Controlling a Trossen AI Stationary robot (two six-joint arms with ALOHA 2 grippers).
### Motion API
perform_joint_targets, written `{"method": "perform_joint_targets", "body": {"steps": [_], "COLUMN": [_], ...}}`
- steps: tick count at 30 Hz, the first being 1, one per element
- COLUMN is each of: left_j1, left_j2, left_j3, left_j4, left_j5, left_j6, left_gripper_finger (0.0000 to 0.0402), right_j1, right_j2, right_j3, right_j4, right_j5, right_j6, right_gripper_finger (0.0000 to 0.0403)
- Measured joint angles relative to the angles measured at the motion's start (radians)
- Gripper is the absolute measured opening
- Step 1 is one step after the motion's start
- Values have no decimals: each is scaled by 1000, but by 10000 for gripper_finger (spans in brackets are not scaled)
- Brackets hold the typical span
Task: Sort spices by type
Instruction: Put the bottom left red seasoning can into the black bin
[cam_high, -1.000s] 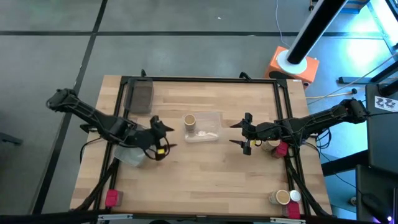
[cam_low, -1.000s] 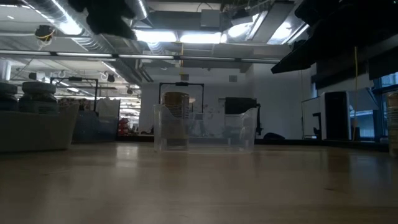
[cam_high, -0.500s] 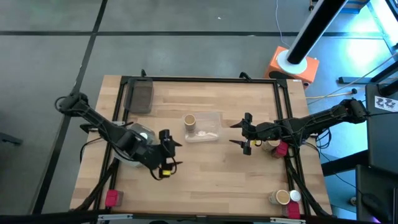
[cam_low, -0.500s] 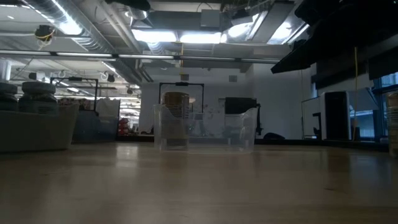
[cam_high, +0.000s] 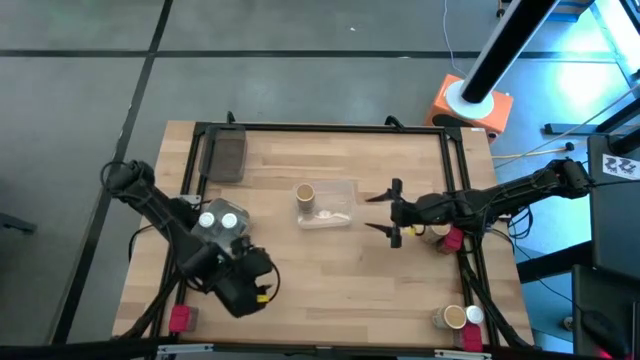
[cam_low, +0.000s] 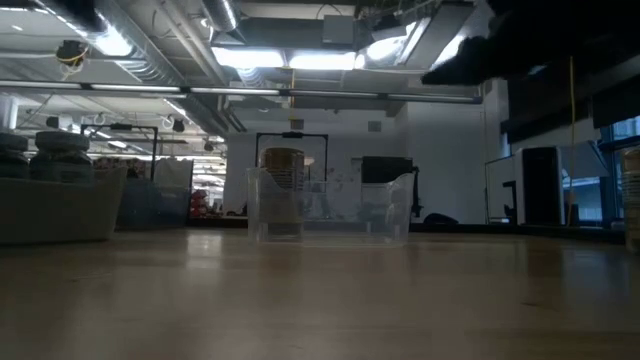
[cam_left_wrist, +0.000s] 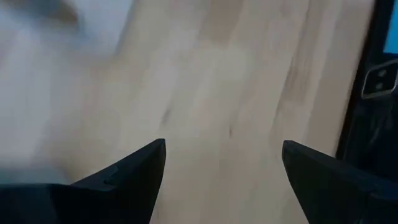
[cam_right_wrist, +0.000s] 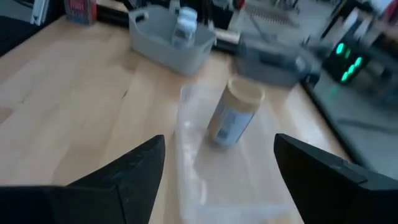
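Right hand (cam_high: 391, 212) hangs with fingers spread and holding nothing, beside the clear tray (cam_high: 340, 205) where a tan spice (cam_high: 305, 193) stands; left hand (cam_high: 258, 288) moves well above the front-left worktop (cam_high: 330, 270), apparently also spread and bare. Best turn toward the unsorted jars (cam_high: 452, 318) at the right edge, approaching from above, centring one jar between the fingers.

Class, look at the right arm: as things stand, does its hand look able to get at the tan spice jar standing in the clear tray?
Probably yes. The right hand is open, empty and pointed at the tan spice jar, which stands upright in the clear tray. Only bare table lies between; the low tray wall may need clearing.
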Motion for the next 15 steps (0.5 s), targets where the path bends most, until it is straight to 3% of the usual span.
{"method": "perform_joint_targets", "body": {"steps": [9,15], "left_j1": [-67,-77], "left_j2": [45,86], "left_j3": [0,0], "left_j4": [-136,-155], "left_j5": [224,465], "left_j6": [-453,-649], "left_gripper_finger": [303,303], "right_j1": [0,0], "right_j2": [0,0], "right_j3": [0,0], "right_j4": [119,124], "right_j5": [0,0], "right_j6": [-198,-221], "right_gripper_finger": [301,301]}}
